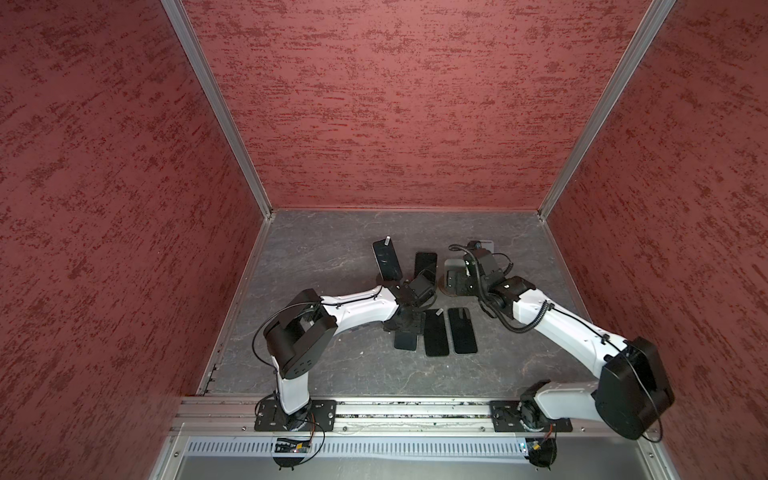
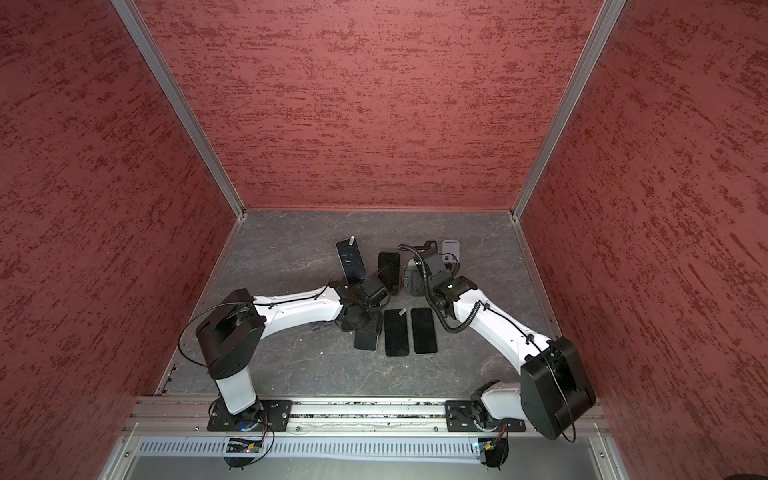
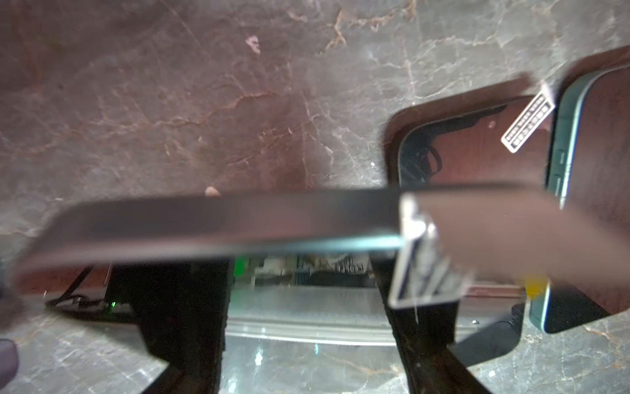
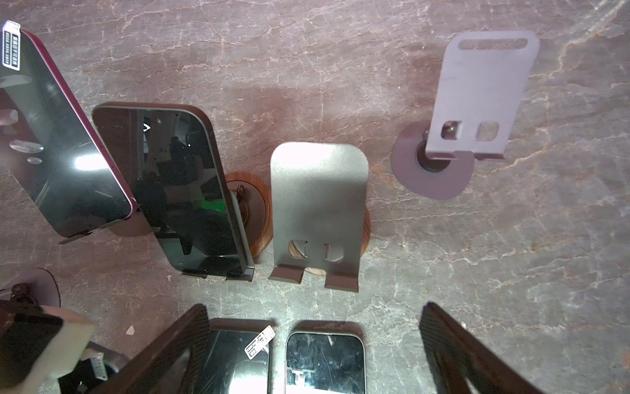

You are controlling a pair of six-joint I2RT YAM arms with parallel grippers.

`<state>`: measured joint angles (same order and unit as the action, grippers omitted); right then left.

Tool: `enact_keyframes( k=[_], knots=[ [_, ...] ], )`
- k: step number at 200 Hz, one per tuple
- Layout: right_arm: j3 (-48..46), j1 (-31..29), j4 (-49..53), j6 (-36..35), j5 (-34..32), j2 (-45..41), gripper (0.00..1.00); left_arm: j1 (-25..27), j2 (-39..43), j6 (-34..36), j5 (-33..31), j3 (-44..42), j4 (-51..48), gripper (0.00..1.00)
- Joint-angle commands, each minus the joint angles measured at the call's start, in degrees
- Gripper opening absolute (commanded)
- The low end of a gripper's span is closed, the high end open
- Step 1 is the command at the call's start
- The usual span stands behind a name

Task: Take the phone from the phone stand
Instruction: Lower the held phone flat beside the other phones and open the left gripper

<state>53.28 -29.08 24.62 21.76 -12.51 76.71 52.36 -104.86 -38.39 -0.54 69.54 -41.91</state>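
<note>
1. Left claw (image 3: 303, 273) is clenched on a phone (image 3: 221, 221), which lies edge-on inside its grip, across the middle of the left wrist frame.
2. Right claw (image 4: 313, 307) stands released, its fingers at the lower left and lower right of its wrist frame.

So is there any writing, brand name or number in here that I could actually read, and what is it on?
">": white mark on the screen of the dark phone on a stand; maybe a reflection.
White label on the maroon phone: print too small.
Sticker on a flat phone: too small.
Tag on the gripped phone, in the left gripper: blurred.
No brands or numbers legible.
</note>
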Motion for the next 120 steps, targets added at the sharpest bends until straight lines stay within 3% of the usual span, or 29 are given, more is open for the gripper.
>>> enact_keyframes(
  k=[1,120],
  knots=[
    [-0.9,0.5,-1.6,1.0,-1.4,-1.4,0.99,0.3,-0.9,-1.4,-0.9,1.4,-0.3,0.61],
    [0.2,0.6,-2.2,0.3,-0.9,0.5,0.99,0.9,-4.3,-4.7,-0.9,0.7,0.5,0.61]
  ],
)
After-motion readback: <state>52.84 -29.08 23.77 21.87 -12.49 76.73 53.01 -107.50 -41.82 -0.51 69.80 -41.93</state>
